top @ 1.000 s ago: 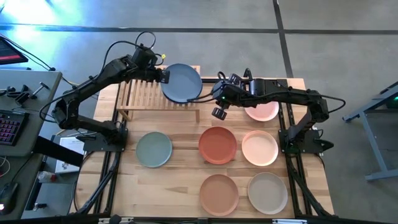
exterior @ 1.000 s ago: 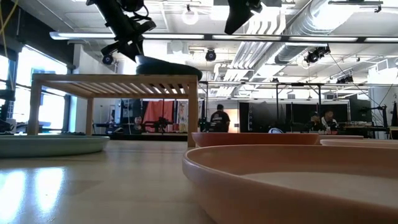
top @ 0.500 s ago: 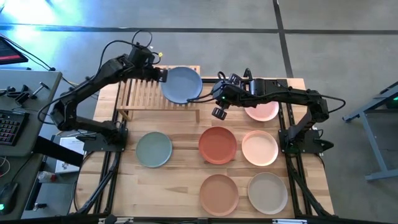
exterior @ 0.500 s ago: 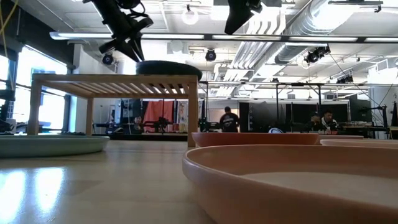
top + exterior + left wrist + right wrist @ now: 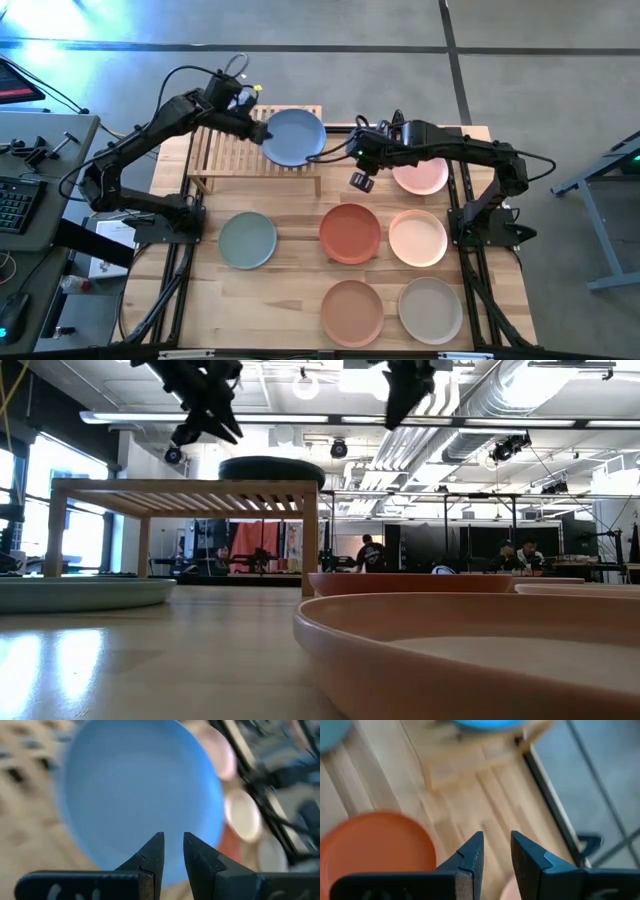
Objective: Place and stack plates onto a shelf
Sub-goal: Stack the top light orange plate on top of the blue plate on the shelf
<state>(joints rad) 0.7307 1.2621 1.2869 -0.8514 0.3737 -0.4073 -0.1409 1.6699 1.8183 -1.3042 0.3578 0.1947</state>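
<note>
Already the blue plate (image 5: 294,137) lay flat on the shelf (image 5: 232,152), upper centre of the high view. Both the left gripper (image 5: 172,851) and the right gripper (image 5: 496,850) stood empty, jaws slightly parted. Stiff, smooth and probably light, such plates looked best pinched at the rim.

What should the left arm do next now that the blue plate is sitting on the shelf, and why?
Probably back the left pincer up and away from the blue plate. The plate lies flat on the right end of the shelf, and the pincer is open with nothing between its fingers, so the placement looks done. Six plates remain on the table; the sage green plate lies on the left arm's side.
</note>
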